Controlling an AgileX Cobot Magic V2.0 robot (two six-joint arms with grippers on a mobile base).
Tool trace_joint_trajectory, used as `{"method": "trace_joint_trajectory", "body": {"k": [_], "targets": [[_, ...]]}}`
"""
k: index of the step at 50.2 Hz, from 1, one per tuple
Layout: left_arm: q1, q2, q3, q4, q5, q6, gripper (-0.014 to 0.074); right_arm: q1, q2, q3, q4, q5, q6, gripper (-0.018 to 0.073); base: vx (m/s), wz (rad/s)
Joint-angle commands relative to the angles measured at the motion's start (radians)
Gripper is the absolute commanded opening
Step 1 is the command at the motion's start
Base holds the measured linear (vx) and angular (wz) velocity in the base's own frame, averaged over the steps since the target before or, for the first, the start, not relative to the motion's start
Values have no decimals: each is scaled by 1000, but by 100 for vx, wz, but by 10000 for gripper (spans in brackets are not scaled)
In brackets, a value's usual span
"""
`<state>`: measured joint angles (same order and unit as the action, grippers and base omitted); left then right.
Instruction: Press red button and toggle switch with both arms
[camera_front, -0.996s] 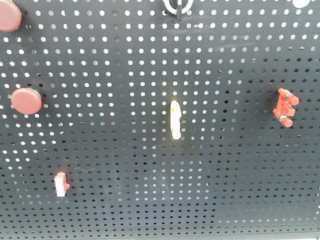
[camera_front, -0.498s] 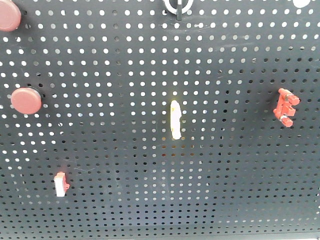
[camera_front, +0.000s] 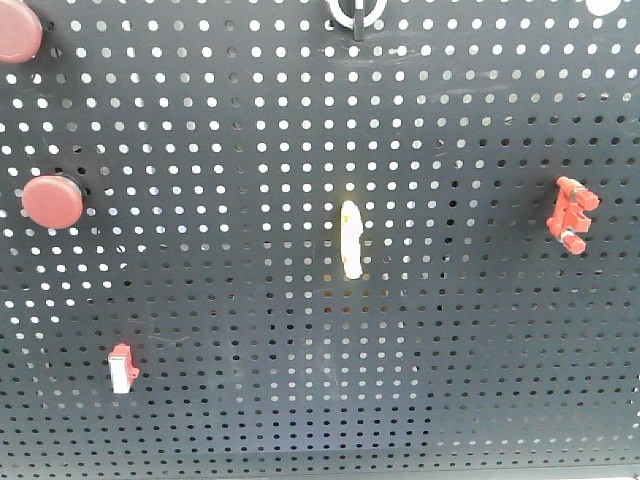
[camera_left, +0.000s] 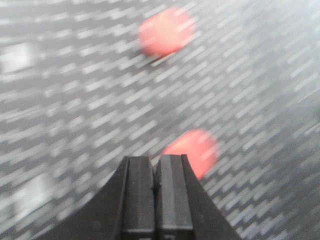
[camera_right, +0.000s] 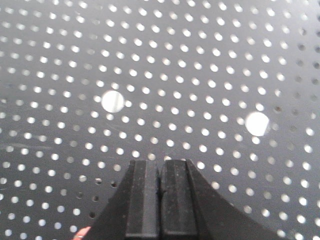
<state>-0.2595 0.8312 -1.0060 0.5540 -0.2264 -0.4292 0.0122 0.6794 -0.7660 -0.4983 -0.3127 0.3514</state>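
Direction is the matter here. In the left wrist view the left end effector has its two fingers pressed together with nothing between them. The nearer red button lies just ahead of the fingertips and a little to the right of them. A second red button sits farther up the pegboard, well apart from the tips. This view is smeared, so I cannot tell whether the tips touch the board or are only close to it. In my judgement the left arm is the nearer one for the press, and it needs a small shift to the right before it pushes straight in.

The right end effector is closed in the same way and carries nothing. Ahead of it are only the small perforations and two larger round holes. A scrap of red shows at the bottom edge, left of the fingers, too little to name.

In the front view neither arm is visible. A small red and white switch is low at the left side, and a red clip-like part is at the right. I cannot say surely which of these two is the toggle, and the right arm seems not yet aimed at either.
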Motion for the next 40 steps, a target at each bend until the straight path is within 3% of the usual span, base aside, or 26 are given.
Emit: {"method": "trace_joint_trajectory", "body": {"k": [1,24,40], "targets": [[-34,54,-78,9,-37,-43,2,-3,5,-34,-1,-63,0,0,0,0],[-41,255,-161,1,-30,-46,2,-4,5,-34,1,-64,0,0,0,0],[-41,190,-160,7,-65,-46,2,-4,5,-33,1,-63,0,0,0,0]]}}
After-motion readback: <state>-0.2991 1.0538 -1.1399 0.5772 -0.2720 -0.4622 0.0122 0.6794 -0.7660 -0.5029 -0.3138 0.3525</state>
